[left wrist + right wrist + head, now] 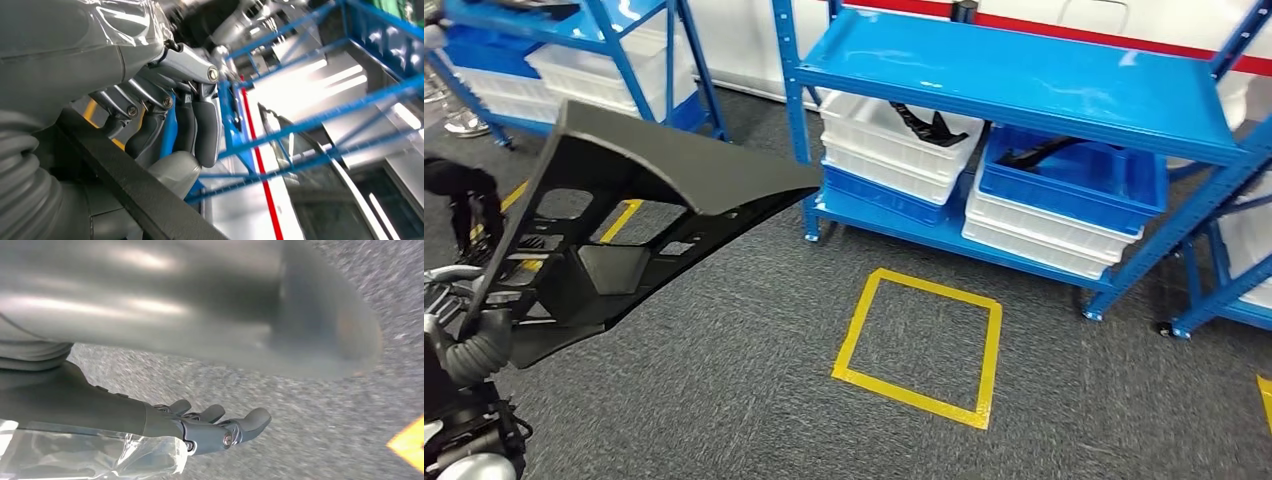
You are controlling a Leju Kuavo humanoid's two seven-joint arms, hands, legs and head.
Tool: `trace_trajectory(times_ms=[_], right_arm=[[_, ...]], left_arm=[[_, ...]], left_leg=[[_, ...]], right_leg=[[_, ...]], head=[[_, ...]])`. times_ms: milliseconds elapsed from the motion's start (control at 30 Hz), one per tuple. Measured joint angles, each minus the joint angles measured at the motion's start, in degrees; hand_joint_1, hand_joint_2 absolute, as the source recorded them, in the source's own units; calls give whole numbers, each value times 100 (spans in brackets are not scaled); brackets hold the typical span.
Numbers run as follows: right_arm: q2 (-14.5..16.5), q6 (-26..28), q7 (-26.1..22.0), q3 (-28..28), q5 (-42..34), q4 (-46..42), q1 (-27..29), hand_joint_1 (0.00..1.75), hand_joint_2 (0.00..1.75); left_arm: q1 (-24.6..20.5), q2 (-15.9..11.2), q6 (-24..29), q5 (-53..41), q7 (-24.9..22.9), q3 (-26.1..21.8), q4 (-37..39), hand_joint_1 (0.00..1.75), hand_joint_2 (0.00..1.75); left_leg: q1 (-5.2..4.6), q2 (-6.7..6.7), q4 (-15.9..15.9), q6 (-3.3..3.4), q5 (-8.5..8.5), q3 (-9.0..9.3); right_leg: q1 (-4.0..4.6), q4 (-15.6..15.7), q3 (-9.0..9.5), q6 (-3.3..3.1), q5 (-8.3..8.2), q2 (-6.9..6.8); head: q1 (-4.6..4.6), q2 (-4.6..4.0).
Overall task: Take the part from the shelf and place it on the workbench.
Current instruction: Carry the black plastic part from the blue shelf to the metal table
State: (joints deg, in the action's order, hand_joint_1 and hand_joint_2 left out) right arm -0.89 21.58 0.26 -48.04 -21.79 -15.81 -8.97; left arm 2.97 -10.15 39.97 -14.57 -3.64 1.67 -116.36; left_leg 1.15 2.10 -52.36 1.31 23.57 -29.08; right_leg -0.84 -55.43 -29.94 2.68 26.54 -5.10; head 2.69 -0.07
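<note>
Black moulded plastic, the part is held up at the left of the head view, over grey carpet, and hides most of the left hand. In the left wrist view, that hand's fingers and thumb clamp the part's dark edge. The right hand hangs above the carpet, holding nothing, fingers loosely extended; motion blur softens detail. Blue shelving stands beyond.
</note>
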Motion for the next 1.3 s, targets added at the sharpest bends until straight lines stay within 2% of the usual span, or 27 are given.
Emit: trace_trajectory(times_ms=[67, 133, 167, 200, 233, 300, 367, 433, 467, 500, 567, 633, 667, 700, 767, 833, 867, 933, 967, 1033, 1100, 1133, 1167, 1200, 1233, 1267, 1300], right_arm=[[-2, -16, 3, -14, 10, 1, 0, 0, 0], [-3, -35, 6, -25, 10, 1, 23, 0, 0], [-3, -44, 7, -27, 10, 1, 30, 0, 0], [-3, -52, 11, -28, 11, 1, 29, 0, 0], [-4, -63, 25, -28, 12, 1, 23, 0, 0], [-16, -84, 62, -28, 14, 1, 8, 0, 0], [-27, -97, 89, -30, 16, 1, -9, 0, 0], [-15, -106, 93, -33, 20, 0, -38, 0, 0], [-11, -110, 90, -35, 22, -1, -55, 0, 0], [-9, -114, 86, -37, 25, -1, -69, 0, 0], [-14, -116, 80, -40, 26, -1, -76, 0, 0], [-11, -116, 80, -51, 26, -1, -61, 0, 0], [-9, -116, 79, -56, 26, -1, -55, 0, 0], [-8, -116, 76, -60, 26, -1, -54, 0, 0], [-6, -116, 69, -64, 26, -1, -59, 0, 0], [-5, -116, 64, -66, 25, -1, -63, 0, 0], [-6, -116, 62, -66, 23, -1, -64, 0, 0], [-4, -113, 59, -66, 17, -1, -69, 0, 0], [-5, -110, 58, -66, 12, -1, -74, 0, 0], [-9, -102, 49, -66, -9, -1, -81, 0, 0], [-13, -99, 42, -66, -34, -1, -63, 0, 0], [-14, -104, 42, -66, -42, -1, -49, 0, 0], [-14, -110, 42, -66, -45, -1, -36, 0, 0], [-14, -125, 42, -66, -48, -1, -27, 0, 0], [-16, -140, 42, -65, -51, -1, -25, 0, 0], [-20, -157, 42, -64, -55, -1, -27, 0, 0], [-28, -174, 37, -64, -60, -1, -29, 0, 0]], left_arm=[[-41, 30, -1, 15, 19, 5, 27, 175, 175], [-62, 67, -2, 17, 42, 13, 69, 175, 175], [-64, 82, -2, 8, 59, 13, 93, 175, 175], [-69, 97, -2, -7, 85, 14, 117, 175, 175], [-79, 113, -2, -20, 118, 15, 141, 175, 175], [-120, 145, -2, 0, 199, 15, 189, 175, 175], [-174, 173, -2, 87, 278, 11, 234, 175, 175], [-204, 191, -2, 149, 337, 5, 274, 175, 175], [-213, 198, -1, 153, 358, 2, 291, 175, 175], [-235, 203, -1, 143, 373, -1, 308, 175, 175], [-291, 218, -1, 121, 392, -1, 344, 175, 175], [-316, 235, -1, 120, 401, -1, 395, 175, 175], [-313, 243, -1, 119, 408, -1, 422, 175, 175], [-310, 250, -1, 115, 417, -1, 447, 175, 175], [-309, 264, 0, 98, 444, -2, 479, 175, 175], [-315, 275, 0, 78, 466, -3, 496, 175, 175], [-316, 279, 1, 67, 471, -4, 503, 175, 175], [-303, 288, 1, 43, 476, -6, 519, 175, 175], [-293, 293, 1, 33, 479, -8, 525, 175, 175], [-291, 305, 1, 26, 487, -11, 533, 175, 175], [-298, 326, 1, 29, 491, -10, 549, 175, 175], [-297, 338, 1, 32, 491, -9, 562, 175, 175], [-293, 346, 1, 35, 491, -8, 574, 175, 175], [-291, 352, 1, 44, 496, -8, 590, 175, 175], [-292, 355, 1, 51, 502, -8, 604, 175, 175], [-293, 358, 1, 58, 510, -8, 619, 175, 175], [-295, 362, 1, 63, 521, -8, 636, 175, 175]], left_leg=[[2, -146, 4, 55, -21, -2], [-14, -317, -2, 73, -23, -12], [-21, -407, -6, 74, -21, -11], [-26, -499, -10, 73, -20, -7], [-27, -591, -13, 70, -16, 2], [-29, -756, -26, 48, -3, 0], [-17, -887, -36, -5, 1, -44], [8, -994, -21, -76, -9, -83], [11, -940, -55, -109, 14, -104], [6, -815, -187, -139, 90, -169], [-1, -462, -858, -196, 412, -500], [14, -311, -1670, -240, 710, -931], [20, -286, -1846, -250, 727, -1038], [20, -262, -1768, -252, 630, -1015], [7, -105, -1001, -228, 228, -639], [-43, 131, -268, -153, -50, -277], [-68, 190, -112, -107, -93, -209], [-95, 76, -83, -18, -100, -232], [-88, 4, -74, 18, -114, -234], [-58, -130, -52, 90, -146, -224], [-50, -260, -51, 135, -156, -224], [-55, -337, -53, 147, -158, -225], [-60, -421, -55, 150, -156, -224], [-63, -508, -57, 149, -155, -219], [-63, -596, -59, 147, -154, -210], [-60, -680, -62, 141, -149, -199], [-65, -762, -69, 127, -141, -195]], right_leg=[[-6, -733, -336, 11, 390, 368], [7, -1497, -731, -2, 654, 470], [10, -1605, -812, -13, 622, 477], [12, -1448, -771, -30, 465, 488], [12, -1076, -624, -53, 227, 539], [-1, -216, -264, -93, -165, 810], [0, 149, -115, -109, -257, 972], [8, 177, -105, -142, -259, 852], [1, 194, -94, -170, -265, 789], [-12, 211, -81, -203, -270, 717], [-12, 226, -65, -250, -262, 572], [8, 224, -63, -270, -244, 413], [12, 223, -60, -270, -235, 333], [18, 222, -52, -263, -226, 254], [25, 222, -13, -235, -202, 110], [55, 217, 36, -182, -162, -10], [68, 215, 55, -153, -143, -66], [74, 227, 87, -89, -119, -190], [60, 209, 95, -55, -93, -172], [35, -88, -17, -1, 112, 84], [23, -887, -400, 21, 512, 395], [23, -1318, -626, 25, 671, 449], [24, -1594, -790, 27, 724, 471], [23, -1643, -851, 24, 653, 479], [20, -1424, -785, 16, 463, 494], [15, -1022, -626, 4, 214, 549], [6, -564, -436, -12, -6, 694]], head=[[-20, 0], [-30, 0], [-31, 0], [-32, 0], [-32, 0], [-32, 0], [-31, 0], [-31, 0], [-24, 0], [-9, 0], [20, 0], [29, 0], [30, 0], [31, 0], [33, 0], [30, 0], [27, 0], [19, 0], [17, 0], [4, 0], [-15, 0], [-22, 0], [-24, 0], [-25, 0], [-26, 0], [-27, 0], [-28, 0]])
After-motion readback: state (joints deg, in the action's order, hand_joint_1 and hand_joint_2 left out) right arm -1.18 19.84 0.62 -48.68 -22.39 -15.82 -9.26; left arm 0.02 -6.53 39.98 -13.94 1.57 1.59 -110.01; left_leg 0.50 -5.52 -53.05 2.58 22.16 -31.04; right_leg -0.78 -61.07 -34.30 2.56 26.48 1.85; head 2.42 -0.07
